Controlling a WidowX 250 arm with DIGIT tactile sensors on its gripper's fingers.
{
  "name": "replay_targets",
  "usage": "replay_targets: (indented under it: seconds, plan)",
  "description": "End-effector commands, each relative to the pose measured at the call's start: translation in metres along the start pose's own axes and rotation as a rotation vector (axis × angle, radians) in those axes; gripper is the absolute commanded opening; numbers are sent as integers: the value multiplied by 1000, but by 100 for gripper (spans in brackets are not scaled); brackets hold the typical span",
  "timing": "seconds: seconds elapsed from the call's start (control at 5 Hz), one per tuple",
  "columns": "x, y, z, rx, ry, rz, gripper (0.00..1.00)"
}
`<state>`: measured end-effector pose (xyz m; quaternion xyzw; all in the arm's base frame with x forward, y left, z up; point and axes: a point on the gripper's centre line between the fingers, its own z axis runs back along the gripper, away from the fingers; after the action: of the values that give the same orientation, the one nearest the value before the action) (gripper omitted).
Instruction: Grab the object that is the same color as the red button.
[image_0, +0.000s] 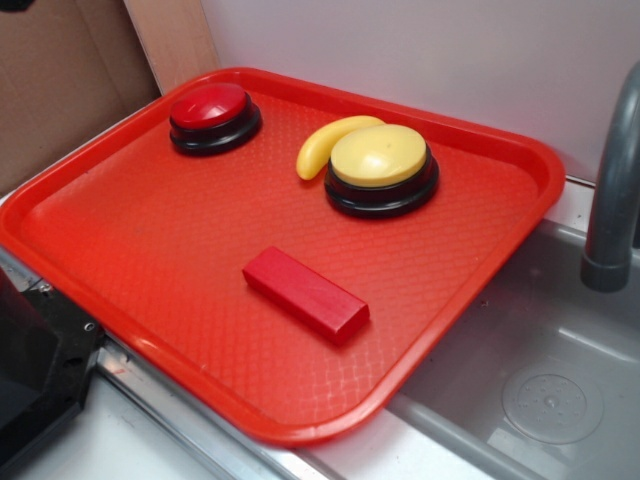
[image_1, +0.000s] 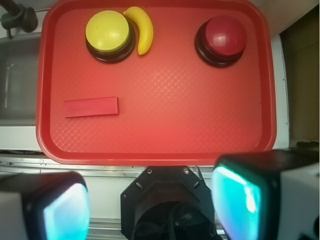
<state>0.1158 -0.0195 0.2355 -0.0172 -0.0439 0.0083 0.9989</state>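
Nothing grabbed yet: the small flat red rectangular block (image_1: 91, 107) lies untouched on the red textured tray (image_1: 200, 135); the claw (image_1: 150, 200) hangs released, empty.

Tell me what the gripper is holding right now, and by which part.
Nothing is held. The gripper is open above the tray's near edge, with empty space between its fingers. The red block lies untouched on the tray.
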Motion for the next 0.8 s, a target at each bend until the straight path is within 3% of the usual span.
replay_targets:
  seconds: [0.0,0.4,0.6]
  plan:
    - [0,0,0,0,0,0,100]
    - [39,-26,-38,-31,1,-426,100]
    - [59,-53,-70,-69,-18,-675,100]
